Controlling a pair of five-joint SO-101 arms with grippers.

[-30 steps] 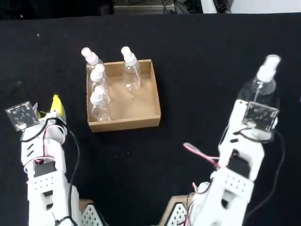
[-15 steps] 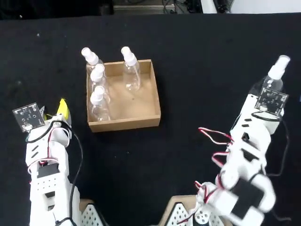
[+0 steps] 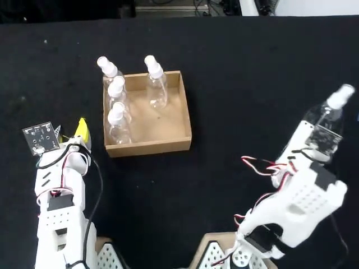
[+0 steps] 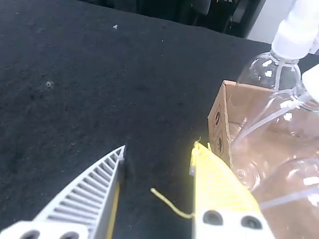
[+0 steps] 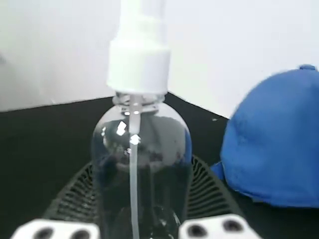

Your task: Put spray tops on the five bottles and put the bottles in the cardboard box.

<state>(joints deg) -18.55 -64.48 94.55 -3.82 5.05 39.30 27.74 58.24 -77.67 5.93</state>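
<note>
At the surface's right edge, your right tool (image 5: 142,191) held the bottle (image 3: 322,116) by its belly; it looked light, slick, squashable. Left tool (image 4: 158,162) gaped empty.

Table (image 3: 235,73): top covered edge to edge by black cloth, matte, with a few pale lint specks seen from left wrist view. Cardboard box (image 3: 148,147) sits flat on cloth, left of centre, open side up, walls upright, bare cloth on all four sides. Two white arm bases (image 3: 106,255) at near edge, side by side. Blue rounded thing (image 5: 269,144) at cloth's edge; contact with table cannot be told.
</note>
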